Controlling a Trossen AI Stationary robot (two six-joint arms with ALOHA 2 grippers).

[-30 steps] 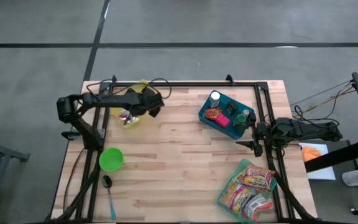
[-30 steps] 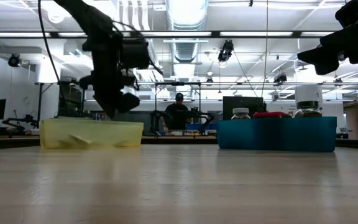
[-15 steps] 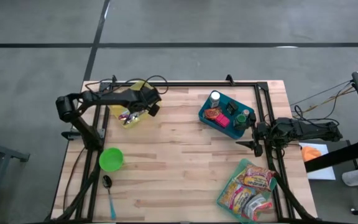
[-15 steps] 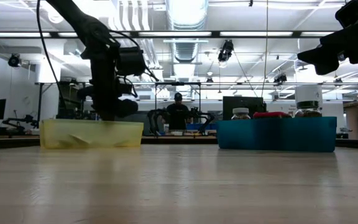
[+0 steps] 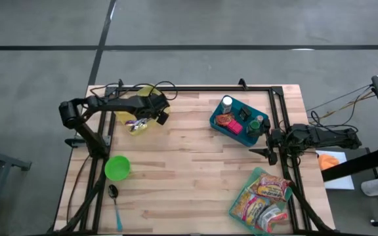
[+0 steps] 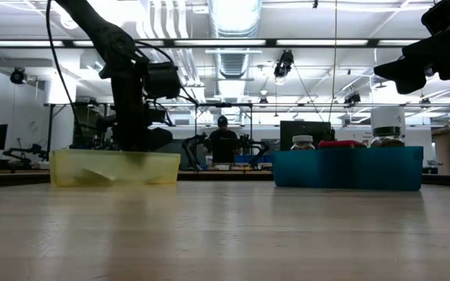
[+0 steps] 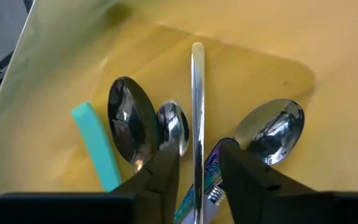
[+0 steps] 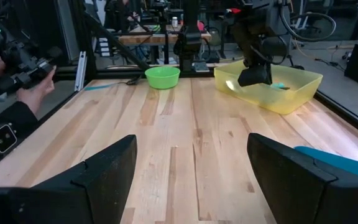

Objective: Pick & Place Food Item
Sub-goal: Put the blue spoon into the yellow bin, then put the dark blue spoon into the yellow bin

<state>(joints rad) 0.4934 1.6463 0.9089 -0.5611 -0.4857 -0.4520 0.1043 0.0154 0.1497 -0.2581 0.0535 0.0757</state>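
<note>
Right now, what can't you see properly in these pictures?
- High view: the left tool covers part of the yellow bin, so its spoons are hard to count.
- Low view: the blue bin wall hides the jars' lower parts.
- Left wrist view: the spoon handles run behind the fingers.

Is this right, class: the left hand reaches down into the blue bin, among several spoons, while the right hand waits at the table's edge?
Not quite. The left hand reaches into the yellow bin, not the blue bin; the high view shows it. The left wrist view shows the spoons inside. The right hand does wait at the table's edge.
</note>
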